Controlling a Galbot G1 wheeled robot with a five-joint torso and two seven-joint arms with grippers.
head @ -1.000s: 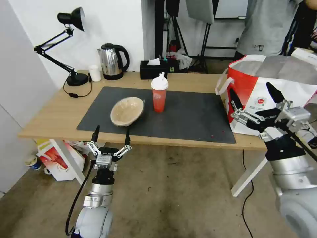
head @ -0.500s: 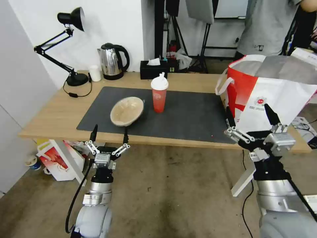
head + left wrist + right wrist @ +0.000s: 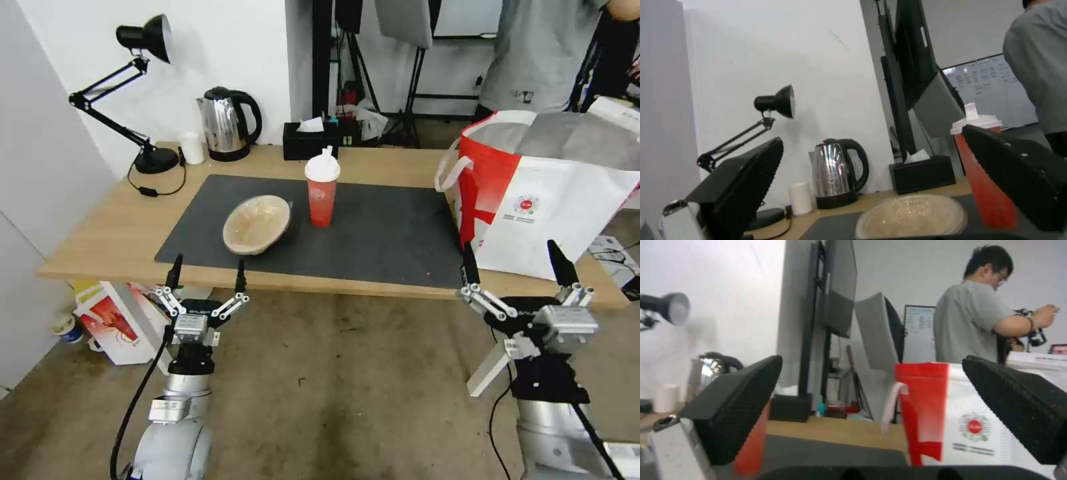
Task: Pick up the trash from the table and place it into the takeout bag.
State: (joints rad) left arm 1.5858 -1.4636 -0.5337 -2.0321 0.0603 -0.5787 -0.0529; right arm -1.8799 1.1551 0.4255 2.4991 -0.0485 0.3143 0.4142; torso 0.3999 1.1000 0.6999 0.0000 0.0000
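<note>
Left gripper (image 3: 205, 288) spread, empty, above table (image 3: 100, 233) height; I judged paper bowl (image 3: 257, 224) nearest, straight ahead. Right gripper (image 3: 513, 268) spread, beside bag (image 3: 553, 200).

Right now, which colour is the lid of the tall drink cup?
White, on the red drink cup; the head view shows it best.
</note>
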